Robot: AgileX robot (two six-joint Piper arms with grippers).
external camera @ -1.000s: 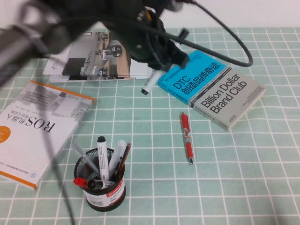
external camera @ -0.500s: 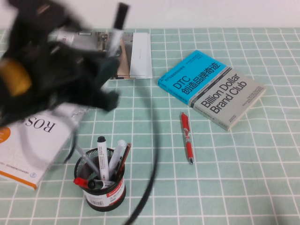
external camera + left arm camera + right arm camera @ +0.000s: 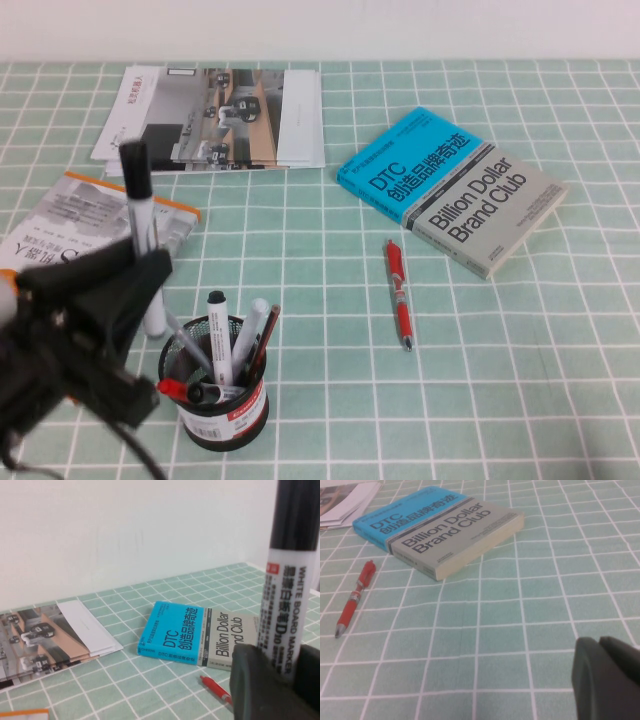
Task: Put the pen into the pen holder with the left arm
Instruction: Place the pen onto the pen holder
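Pen upright in my left gripper, near the table's front-left corner.

My left arm (image 3: 70, 350) is cut off by the frame, hiding part of a book (image 3: 60, 250). My left gripper (image 3: 148, 290) pinches the pen (image 3: 140, 225), cap up, just beside the holder (image 3: 215, 385), which holds other pens. My right gripper (image 3: 607, 680) shows only a dark tip low over the green checked table (image 3: 520, 400); I cannot tell its fingers' state. A white wall stands behind.

The left gripper (image 3: 140, 285) was matte black and blocky; the right gripper (image 3: 607, 680) showed dark grey rounded fingers.
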